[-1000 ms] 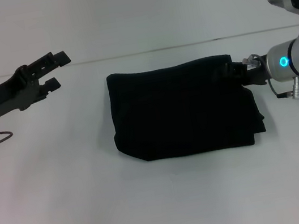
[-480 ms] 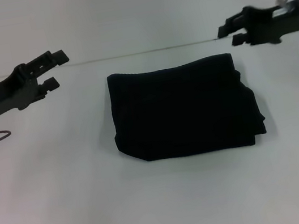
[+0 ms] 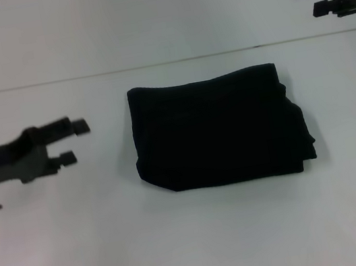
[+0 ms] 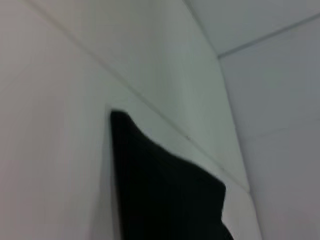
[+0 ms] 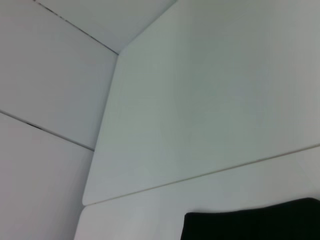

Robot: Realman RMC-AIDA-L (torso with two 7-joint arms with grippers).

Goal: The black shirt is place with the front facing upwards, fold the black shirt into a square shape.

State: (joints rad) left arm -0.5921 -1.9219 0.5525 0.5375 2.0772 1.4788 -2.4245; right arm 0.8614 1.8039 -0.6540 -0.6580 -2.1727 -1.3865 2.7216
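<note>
Both tools, left (image 3: 73, 142) and right (image 3: 309, 0), flank the folded black shirt (image 3: 218, 129).

The scene is viewed by the head camera from above and in front, angled down over the white tabletop (image 3: 196, 239). Both wrist views are aimed low across that surface toward the walls — only the black shirt (image 3: 215, 130) is shared, seen at its edges.

Bare white table (image 3: 202, 238) lies open all around the folded black shirt (image 3: 215, 130); both grippers sit well apart from it.
</note>
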